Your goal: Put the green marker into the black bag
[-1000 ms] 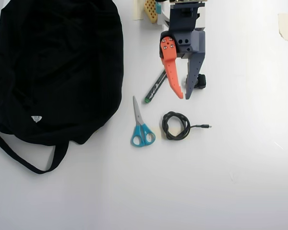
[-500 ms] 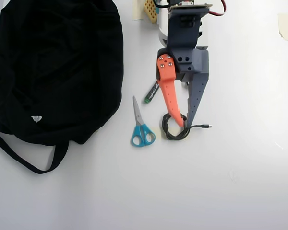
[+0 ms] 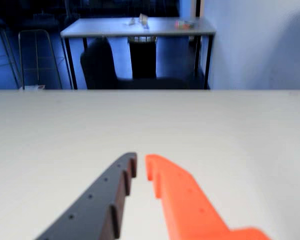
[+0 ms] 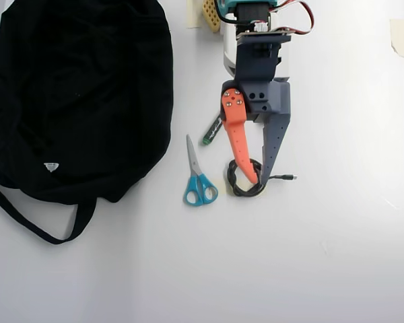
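White table [image 4: 337, 256] carried the black bag [image 4: 81, 94] at its left edge, the green marker [image 4: 212, 130] beside the arm, half hidden under it, while the nearly clenched, empty hand [image 4: 257, 182] hovered over a cable [image 4: 246, 180], apparently not yet aimed.

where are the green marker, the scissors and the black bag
green marker [image 4: 211, 132], overhead view, visible green end
scissors [image 4: 200, 189], overhead view, blue handles
black bag [image 4: 81, 94], overhead view, middle of fabric

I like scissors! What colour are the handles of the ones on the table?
The scissors have blue handles, seen best in the overhead view.
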You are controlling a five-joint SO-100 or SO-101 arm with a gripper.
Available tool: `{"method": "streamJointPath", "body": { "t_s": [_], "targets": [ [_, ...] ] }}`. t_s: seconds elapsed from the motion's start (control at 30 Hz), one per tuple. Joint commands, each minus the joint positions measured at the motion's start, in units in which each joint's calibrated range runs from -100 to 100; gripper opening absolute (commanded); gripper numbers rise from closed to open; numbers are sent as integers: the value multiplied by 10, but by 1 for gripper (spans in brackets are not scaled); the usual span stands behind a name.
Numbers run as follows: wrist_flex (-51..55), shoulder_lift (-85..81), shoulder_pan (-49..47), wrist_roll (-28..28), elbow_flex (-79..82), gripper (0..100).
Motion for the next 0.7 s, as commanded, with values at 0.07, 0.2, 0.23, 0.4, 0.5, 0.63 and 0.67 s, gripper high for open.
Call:
{"method": "streamJointPath", "body": {
  "t_s": [0.07,0.2,0.23,0.4,0.5,0.63,0.67],
  "targets": [
    [1,-17,-4,0,-6,2],
    [82,-17,-2,-2,-13,2],
    [109,-17,-3,-2,-13,2],
    [248,-17,1,-3,-14,2],
    [312,-17,3,-3,-14,2],
    [401,-17,4,-6,-14,2],
    [423,-17,4,-15,-14,2]
  ]
}}
